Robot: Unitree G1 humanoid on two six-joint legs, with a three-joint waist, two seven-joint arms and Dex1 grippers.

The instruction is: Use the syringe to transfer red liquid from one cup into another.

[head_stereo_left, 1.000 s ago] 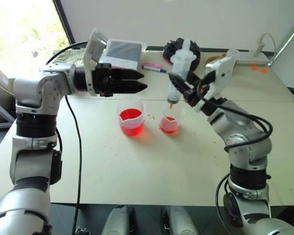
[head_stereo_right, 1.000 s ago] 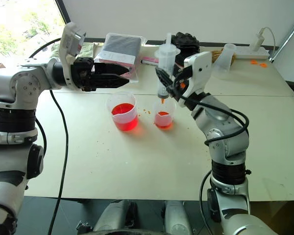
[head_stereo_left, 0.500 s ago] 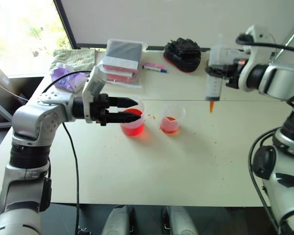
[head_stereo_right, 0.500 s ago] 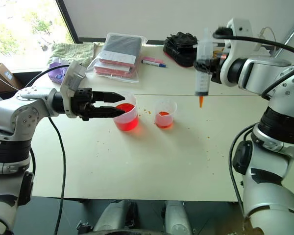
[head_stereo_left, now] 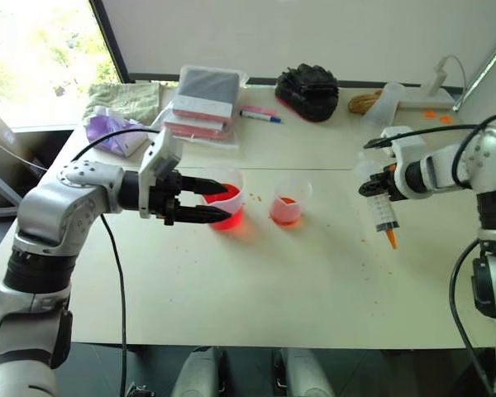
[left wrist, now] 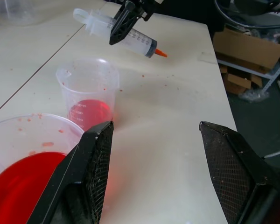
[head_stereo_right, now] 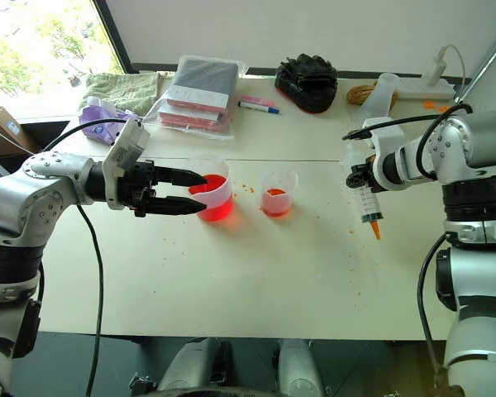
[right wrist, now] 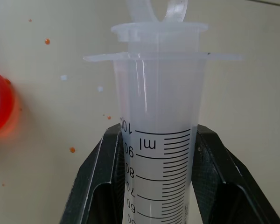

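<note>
The larger beaker (head_stereo_left: pixel 229 204) holds bright red liquid (left wrist: pixel 16 184) at the table's middle. Just to its right stands the smaller cup (head_stereo_left: pixel 288 201) with a shallow red pool. My left gripper (head_stereo_right: pixel 195 193) is open and level, its fingertips (head_stereo_left: pixel 221 217) overlapping the beaker's left side. In the left wrist view the beaker (left wrist: pixel 18 140) sits beside one finger, and bare table lies between the fingers. My right gripper (right wrist: pixel 158 186) is shut on the syringe (head_stereo_right: pixel 368 203), low over the table well right of both cups. The syringe's orange tip (head_stereo_left: pixel 391 241) points down and its barrel looks clear.
Along the table's far side lie a stack of packets (head_stereo_left: pixel 205 98), a marker pen (head_stereo_left: pixel 260 116), a black bundle (head_stereo_left: pixel 307 88), a purple bag (head_stereo_left: pixel 112 132), a green cloth (head_stereo_left: pixel 124 99) and a clear cup (head_stereo_left: pixel 388 99). Orange specks dot the tabletop (head_stereo_left: pixel 256 273).
My right gripper carried the syringe from above the smaller cup to the right and down, ending low over the table. My left gripper sank from above the beaker to its level.
</note>
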